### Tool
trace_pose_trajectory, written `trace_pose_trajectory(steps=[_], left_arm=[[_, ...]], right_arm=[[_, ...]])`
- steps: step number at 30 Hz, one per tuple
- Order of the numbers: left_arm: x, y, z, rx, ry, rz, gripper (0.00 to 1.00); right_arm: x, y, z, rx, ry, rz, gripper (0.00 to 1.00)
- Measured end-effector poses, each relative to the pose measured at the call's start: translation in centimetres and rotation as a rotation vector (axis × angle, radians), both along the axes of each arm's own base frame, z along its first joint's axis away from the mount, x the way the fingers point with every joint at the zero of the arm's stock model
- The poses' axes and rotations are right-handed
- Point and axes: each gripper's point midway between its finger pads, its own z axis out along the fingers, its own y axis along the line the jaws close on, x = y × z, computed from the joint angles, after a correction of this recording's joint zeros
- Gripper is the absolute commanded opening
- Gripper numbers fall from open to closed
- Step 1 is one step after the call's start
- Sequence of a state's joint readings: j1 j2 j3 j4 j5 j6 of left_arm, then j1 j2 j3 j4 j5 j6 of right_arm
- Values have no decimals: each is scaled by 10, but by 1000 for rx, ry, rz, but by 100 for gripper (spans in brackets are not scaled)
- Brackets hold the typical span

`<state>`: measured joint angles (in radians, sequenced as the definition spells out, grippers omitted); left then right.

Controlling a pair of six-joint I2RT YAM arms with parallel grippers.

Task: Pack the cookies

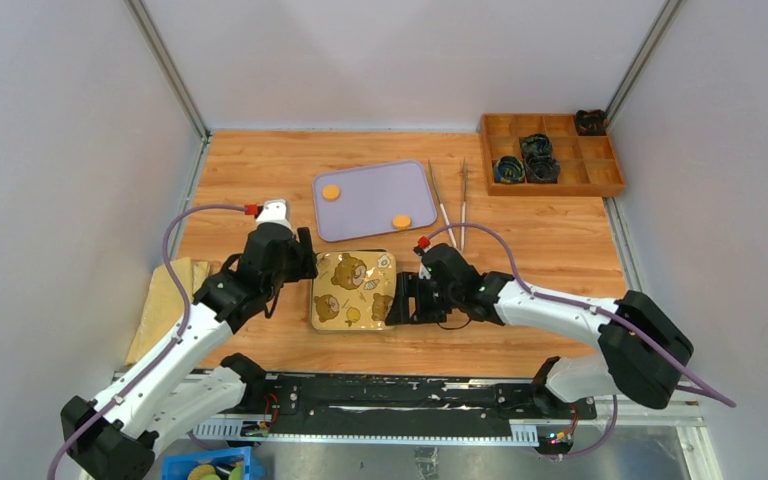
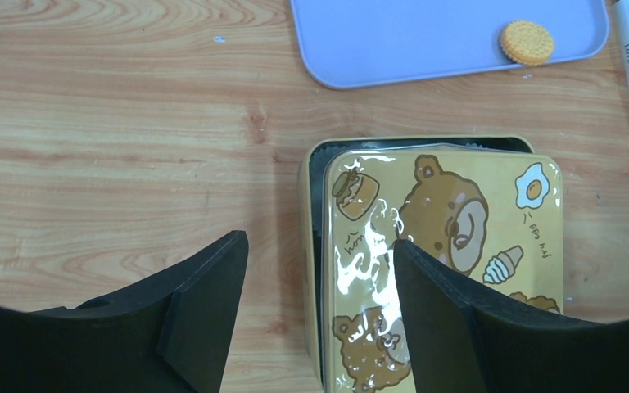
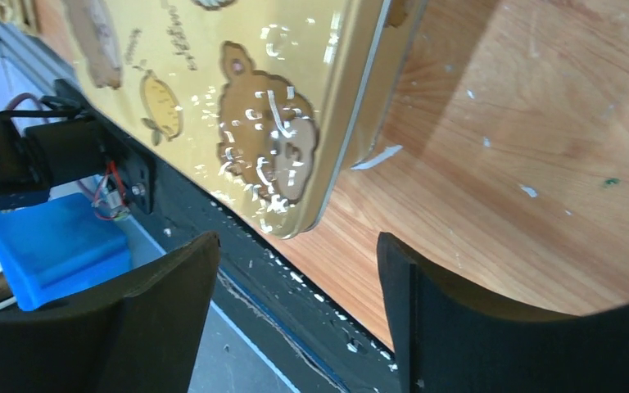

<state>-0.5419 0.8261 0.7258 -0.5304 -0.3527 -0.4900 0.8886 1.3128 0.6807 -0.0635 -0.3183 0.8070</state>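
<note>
Two cookies [image 1: 331, 192] [image 1: 401, 220], small round orange discs, lie on the purple tray [image 1: 370, 205]; the left wrist view shows one cookie [image 2: 527, 42] on that tray [image 2: 426, 41]. A yellow tin with a bear-print lid [image 1: 353, 290] sits in front of the tray. The lid [image 2: 459, 246] rests slightly askew on the tin's base rim [image 2: 307, 213]. My left gripper [image 1: 303, 262] [image 2: 319, 246] is open, straddling the tin's left edge. My right gripper [image 1: 397, 300] [image 3: 297, 241] is open by the tin's near right corner [image 3: 295, 221], holding nothing.
A pair of tongs [image 1: 450, 205] lies right of the tray. A wooden compartment box [image 1: 600, 175] with dark paper cups stands at the back right. A tan cloth [image 1: 165, 300] lies at the left edge. The table's front rail [image 3: 237, 270] is close below the right gripper.
</note>
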Motion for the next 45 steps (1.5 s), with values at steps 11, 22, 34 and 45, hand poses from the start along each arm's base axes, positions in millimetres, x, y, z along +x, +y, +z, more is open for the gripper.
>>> trace_pose_trajectory(steps=[11, 22, 34, 45], left_arm=[[3, 26, -35, 118, 94, 171, 28], [-4, 37, -73, 217, 228, 234, 17], [-16, 25, -121, 186, 338, 204, 13], [-8, 2, -130, 120, 340, 148, 12]], right_arm=[[26, -10, -3, -159, -112, -18, 39], [42, -40, 6, -313, -222, -55, 39], [82, -56, -5, -541, -311, -125, 20], [89, -30, -34, -541, -270, -44, 15]])
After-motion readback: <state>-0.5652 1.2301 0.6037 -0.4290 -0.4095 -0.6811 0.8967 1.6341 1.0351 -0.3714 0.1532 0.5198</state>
